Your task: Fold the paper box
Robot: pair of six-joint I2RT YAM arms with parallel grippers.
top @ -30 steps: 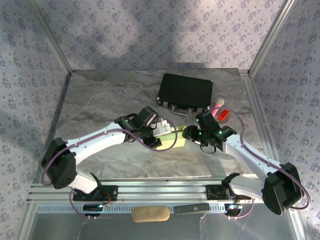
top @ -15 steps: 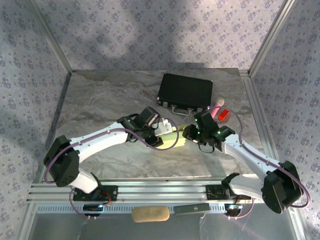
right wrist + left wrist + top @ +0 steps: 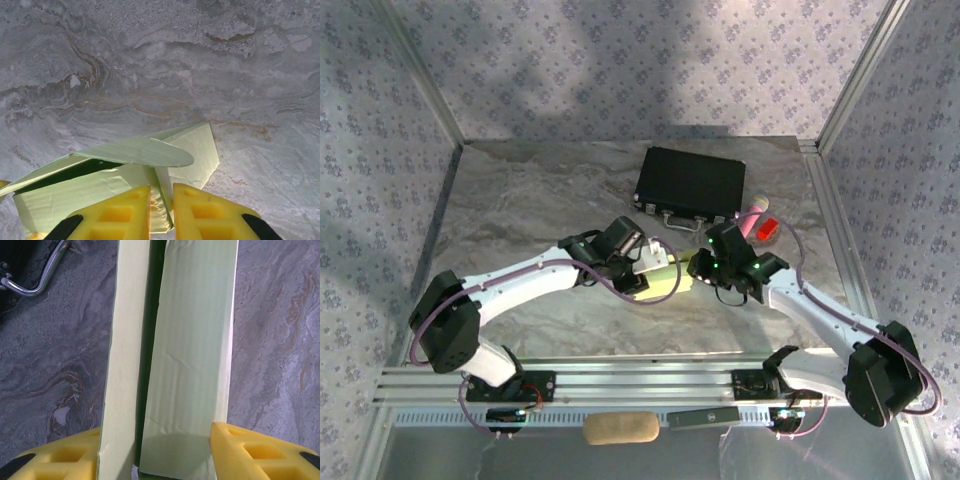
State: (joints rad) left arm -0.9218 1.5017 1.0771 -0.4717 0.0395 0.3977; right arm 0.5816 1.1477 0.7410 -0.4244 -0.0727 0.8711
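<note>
Pale yellow-green thin-card paper box [image 3: 663, 280] is held mid-table above the grey marble-pattern tabletop [image 3: 520, 200], between the two arms' heads, just in front of the black rectangular case [image 3: 692, 185] with the chrome wire handle [image 3: 40, 275].

Box state: part-folded, not closed.
- Left wrist view: two long card panels [image 3: 195, 365] run away from the camera with a dark slot between them. The wider right panel has faint ribbing and one diagonal crease.
- Right wrist view: a rounded tuck flap [image 3: 135, 150] is lifted over a dark open interior, and an angled side tab sticks out above the marble at right.
- Card faces are plain; the cut edges are a bit ragged.

Left gripper [image 3: 638, 272]: yellow fingers [image 3: 260, 450] sit on either side of the box, pressed against both outer walls, clamped on it.

Right gripper [image 3: 161, 210]: yellow fingers [image 3: 210, 210] are nearly together with a thin card edge running into the narrow gap, so it is closing on the box's near end.
</note>
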